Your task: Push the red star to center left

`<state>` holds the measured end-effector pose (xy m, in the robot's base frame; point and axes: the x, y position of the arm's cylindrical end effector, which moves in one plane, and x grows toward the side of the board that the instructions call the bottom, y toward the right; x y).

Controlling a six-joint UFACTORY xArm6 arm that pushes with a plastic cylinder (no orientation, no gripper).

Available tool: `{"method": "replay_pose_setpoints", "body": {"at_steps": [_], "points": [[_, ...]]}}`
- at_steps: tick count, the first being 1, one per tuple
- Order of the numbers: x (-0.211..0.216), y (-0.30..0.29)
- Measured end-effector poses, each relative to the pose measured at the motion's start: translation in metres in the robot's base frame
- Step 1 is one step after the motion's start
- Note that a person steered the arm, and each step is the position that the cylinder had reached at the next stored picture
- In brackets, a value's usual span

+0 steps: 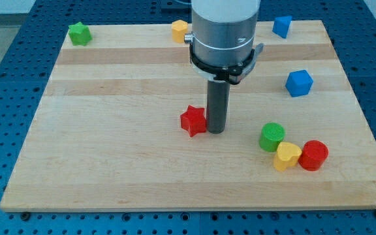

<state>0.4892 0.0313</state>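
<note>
The red star [193, 121] lies on the wooden board [109, 150] a little below the board's middle. My tip [215, 131] stands right at the star's right side, touching or almost touching it. The dark rod rises from the tip to the grey arm body at the view's top.
A green star [79, 33] sits at the top left corner and a yellow block [179, 30] at the top middle. A blue block [282, 26] is at the top right, a blue cube [299, 83] at the right. A green cylinder [271, 137], a yellow block [286, 156] and a red cylinder [313, 155] cluster at the lower right.
</note>
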Motion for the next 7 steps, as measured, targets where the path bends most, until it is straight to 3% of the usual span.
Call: {"method": "replay_pose_setpoints", "body": {"at_steps": [1, 4, 7], "points": [[-0.002, -0.002], [-0.013, -0.082], [0.015, -0.102]]}}
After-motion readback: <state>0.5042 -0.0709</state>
